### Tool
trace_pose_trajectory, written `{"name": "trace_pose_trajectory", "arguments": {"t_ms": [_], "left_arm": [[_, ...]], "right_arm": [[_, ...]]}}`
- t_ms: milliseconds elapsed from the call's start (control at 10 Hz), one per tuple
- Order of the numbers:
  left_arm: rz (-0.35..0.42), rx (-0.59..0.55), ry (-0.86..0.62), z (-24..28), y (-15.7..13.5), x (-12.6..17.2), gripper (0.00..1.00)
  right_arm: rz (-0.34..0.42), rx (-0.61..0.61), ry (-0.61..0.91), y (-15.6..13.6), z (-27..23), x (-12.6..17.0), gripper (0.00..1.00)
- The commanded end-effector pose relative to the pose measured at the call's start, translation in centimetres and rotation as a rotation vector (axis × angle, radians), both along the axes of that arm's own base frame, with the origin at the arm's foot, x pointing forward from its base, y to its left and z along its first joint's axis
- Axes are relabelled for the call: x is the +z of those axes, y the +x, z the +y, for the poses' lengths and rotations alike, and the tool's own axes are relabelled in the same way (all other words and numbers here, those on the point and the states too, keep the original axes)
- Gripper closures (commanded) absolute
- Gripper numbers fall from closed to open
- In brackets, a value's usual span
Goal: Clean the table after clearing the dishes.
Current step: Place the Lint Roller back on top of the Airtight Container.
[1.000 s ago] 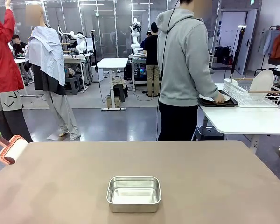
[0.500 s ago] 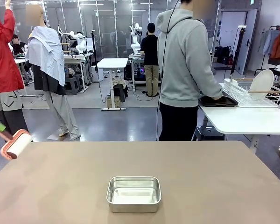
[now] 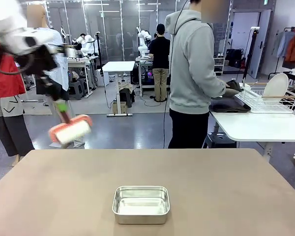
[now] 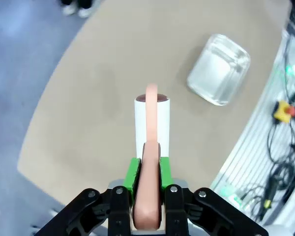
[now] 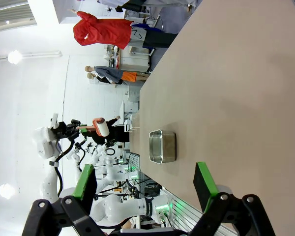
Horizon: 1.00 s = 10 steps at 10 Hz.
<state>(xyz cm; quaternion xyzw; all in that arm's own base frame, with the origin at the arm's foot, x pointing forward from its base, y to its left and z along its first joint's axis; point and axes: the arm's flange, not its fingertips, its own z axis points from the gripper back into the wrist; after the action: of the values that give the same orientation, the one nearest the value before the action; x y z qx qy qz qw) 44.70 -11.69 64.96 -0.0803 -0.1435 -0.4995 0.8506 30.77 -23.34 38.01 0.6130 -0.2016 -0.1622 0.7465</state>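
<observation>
The left gripper (image 4: 146,196) is clamped tight on the peach handle of a lint roller (image 3: 70,132), carrying it high above the far-left part of the table (image 3: 226,196), the white roll blurred with motion in the front view. From the left wrist view the roller (image 4: 151,123) points straight out along the fingers, with bare taupe tabletop (image 4: 88,108) beneath it and the steel pan (image 4: 218,69) off to one side. The dishes look already cleared: a person at the far side bends over a dark tray (image 3: 229,104) on the small white table (image 3: 260,127), beside a wire drying rack (image 3: 265,98). The right gripper (image 5: 145,189) hangs with its jaws spread wide, holding nothing. The step in hand looks like carrying the roller over to put it in the steel pan. To do it well, bring the roller over the pan (image 3: 140,204) near the front middle, lower it in and let go.
</observation>
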Motion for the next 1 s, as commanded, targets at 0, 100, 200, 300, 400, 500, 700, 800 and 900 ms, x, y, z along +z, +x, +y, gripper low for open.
{"name": "trace_pose_trajectory", "arguments": {"t_ms": [0, 100, 200, 300, 400, 500, 700, 800, 900], "left_arm": [[-0.09, -0.382, 0.136, -6.9, -1.9, -0.8, 0.79], [-0.076, -0.507, 0.153, -10.8, -3.9, -1.6, 0.79], [-0.08, -0.599, 0.178, -14.3, -6.2, -2.8, 0.79], [-0.105, -0.651, 0.208, -16.6, -8.1, -4.2, 0.79], [-0.093, -0.649, 0.172, -18.3, -8.8, -5.2, 0.79], [-0.083, -0.608, 0.148, -18.6, -8.7, -5.7, 0.79], [-0.048, -0.651, 0.18, -19.6, -9.3, -4.4, 0.79], [-0.048, -0.651, 0.18, -19.6, -9.3, -4.4, 0.79], [-0.048, -0.651, 0.18, -19.6, -9.3, -4.4, 0.79]], "right_arm": [[-0.011, -0.008, 0.009, 0.0, 0.1, 0.4, 0.0], [-0.011, -0.008, 0.009, 0.0, 0.1, 0.4, 0.0], [-0.011, -0.008, 0.009, 0.0, 0.1, 0.4, 0.0], [-0.011, -0.008, 0.009, 0.0, 0.1, 0.4, 0.0], [-0.011, -0.008, 0.009, 0.0, 0.1, 0.4, 0.0], [-0.011, -0.008, 0.009, 0.0, 0.1, 0.4, 0.0], [-0.011, -0.008, 0.009, 0.0, 0.1, 0.4, 0.0], [-0.011, -0.008, 0.009, 0.0, 0.1, 0.4, 0.0], [-0.011, -0.008, 0.009, 0.0, 0.1, 0.4, 0.0]]}}
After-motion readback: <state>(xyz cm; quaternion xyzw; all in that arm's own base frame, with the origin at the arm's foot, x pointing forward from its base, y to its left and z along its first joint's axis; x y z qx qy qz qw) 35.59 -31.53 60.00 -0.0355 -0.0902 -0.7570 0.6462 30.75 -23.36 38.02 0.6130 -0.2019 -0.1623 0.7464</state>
